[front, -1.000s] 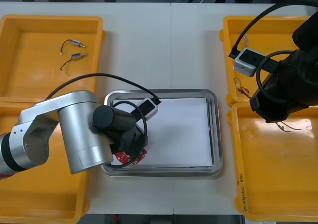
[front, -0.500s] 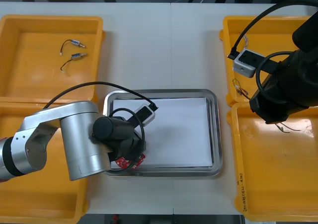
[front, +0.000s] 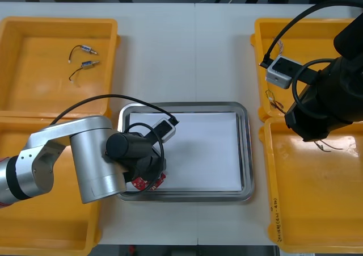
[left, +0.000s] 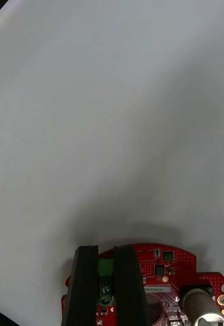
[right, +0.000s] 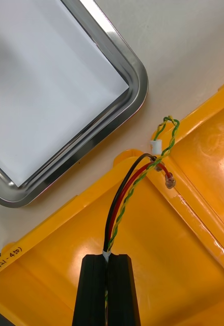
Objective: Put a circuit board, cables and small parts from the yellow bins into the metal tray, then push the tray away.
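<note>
**Two grippers loaded: board at the tray, cable over its bin**

Both arms carry a task item. The left gripper [left: 106, 254] has its fingers clamped on the green terminal block at the edge of the round red circuit board [left: 163, 267], a hold that keeps the board flat. The board sits low over the white liner [front: 204, 148] at the near-left corner of the metal tray [front: 248, 148], probably about to be set down, though I cannot tell whether it touches. The right gripper [right: 108, 262] pinches a cable bundle [right: 124, 196] of red, black and twisted yellow-green wires over the near right yellow bin [right: 158, 254]. The bundle's free end hangs in the air above the rims between the two right bins.
</note>
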Action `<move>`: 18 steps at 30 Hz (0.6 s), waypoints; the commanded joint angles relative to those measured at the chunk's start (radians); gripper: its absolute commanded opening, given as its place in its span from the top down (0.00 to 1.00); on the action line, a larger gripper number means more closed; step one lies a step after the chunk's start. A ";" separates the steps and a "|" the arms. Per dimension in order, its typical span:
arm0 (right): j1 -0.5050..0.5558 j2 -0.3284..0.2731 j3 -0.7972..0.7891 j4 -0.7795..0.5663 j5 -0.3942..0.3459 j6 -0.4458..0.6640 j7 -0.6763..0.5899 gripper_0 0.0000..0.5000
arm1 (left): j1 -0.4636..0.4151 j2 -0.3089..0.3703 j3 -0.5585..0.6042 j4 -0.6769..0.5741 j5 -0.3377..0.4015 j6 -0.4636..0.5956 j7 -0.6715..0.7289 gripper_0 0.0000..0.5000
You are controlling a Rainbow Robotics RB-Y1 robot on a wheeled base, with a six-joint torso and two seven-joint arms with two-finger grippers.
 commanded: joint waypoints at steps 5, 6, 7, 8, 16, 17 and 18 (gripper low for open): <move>-0.033 -0.036 0.009 -0.027 -0.009 -0.009 0.026 1.00 | -0.035 0.024 0.042 -0.029 0.060 0.037 0.083 0.00; -0.033 -0.036 0.009 -0.027 -0.009 -0.009 0.026 1.00 | -0.035 0.023 0.045 -0.034 0.063 0.048 0.083 0.00; -0.033 -0.036 0.009 -0.027 -0.010 -0.008 0.028 1.00 | -0.035 0.023 0.054 -0.042 0.069 0.067 0.084 0.00; -0.033 -0.036 0.009 -0.027 -0.009 -0.009 0.028 1.00 | -0.035 0.023 0.059 -0.046 0.074 0.076 0.083 0.00; -0.033 -0.036 0.009 -0.033 -0.010 -0.012 0.034 1.00 | -0.035 0.004 0.146 -0.085 0.164 0.179 0.061 0.00; -0.033 -0.036 0.009 -0.035 -0.010 -0.014 0.034 1.00 | -0.035 0.001 0.155 -0.088 0.169 0.186 0.060 0.00; -0.033 -0.034 0.009 -0.035 -0.010 -0.014 0.034 1.00 | -0.035 -0.005 0.169 -0.092 0.178 0.202 0.055 0.00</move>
